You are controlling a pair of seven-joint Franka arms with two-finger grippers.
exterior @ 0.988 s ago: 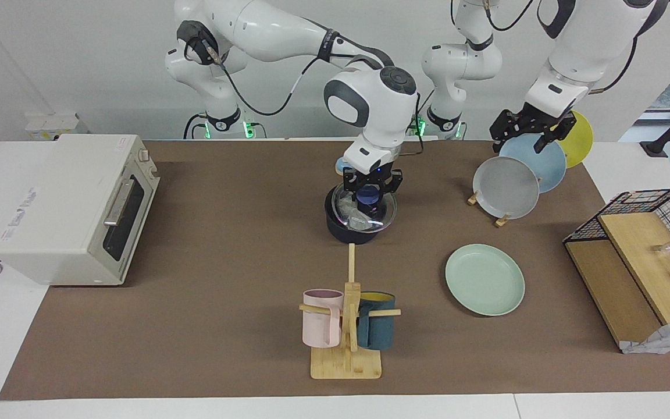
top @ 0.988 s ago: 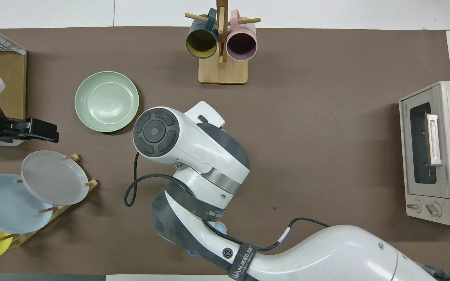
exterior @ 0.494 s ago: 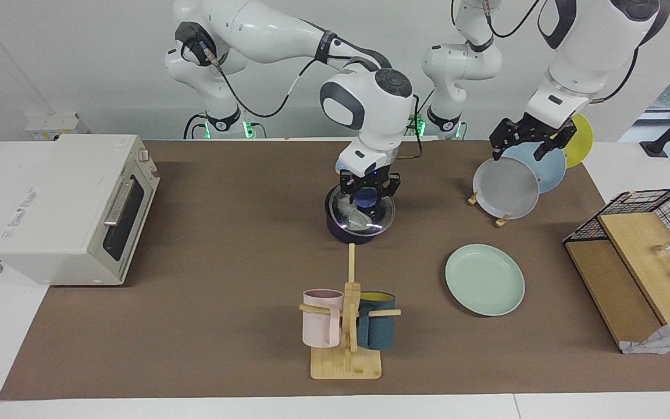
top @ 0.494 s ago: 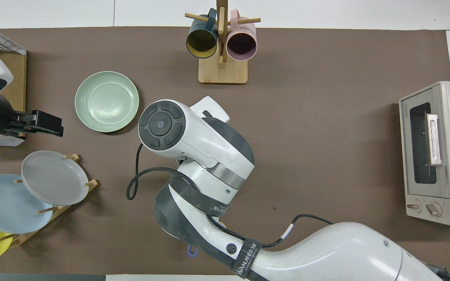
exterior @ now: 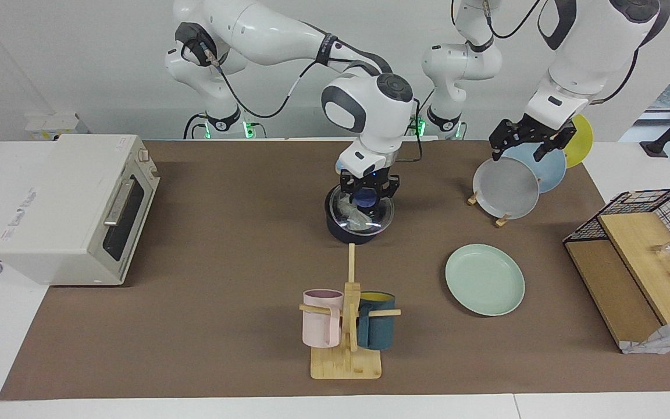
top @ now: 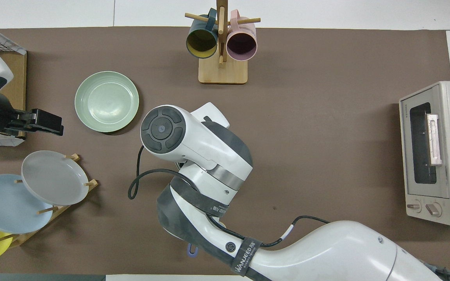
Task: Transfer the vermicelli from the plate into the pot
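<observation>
The dark navy pot (exterior: 341, 230) stands mid-table with a glass lid (exterior: 377, 219) on it. A whitish clump that looks like the vermicelli (exterior: 353, 216) shows through the glass. My right gripper (exterior: 365, 195) is down at the lid's blue knob (exterior: 364, 201). In the overhead view the right arm (top: 197, 156) hides the pot, and only the handle's blue end (top: 191, 249) shows. The mint-green plate (exterior: 484, 279) (top: 106, 100) lies bare, farther from the robots than the pot and toward the left arm's end. My left gripper (exterior: 526, 145) (top: 49, 123) hangs open and empty over the plate rack.
A wooden rack (exterior: 489, 209) holds grey (exterior: 505, 187), light blue (exterior: 547, 163) and yellow (exterior: 580, 137) plates. A mug tree (exterior: 348, 326) with pink and teal mugs stands near the table's edge farthest from the robots. A toaster oven (exterior: 73, 206) and a wire basket (exterior: 649, 221) stand at the table's ends.
The right arm's wrist has shifted slightly over the pot, with its gripper staying at the lid's knob. The left gripper has shifted a little over the plate rack.
</observation>
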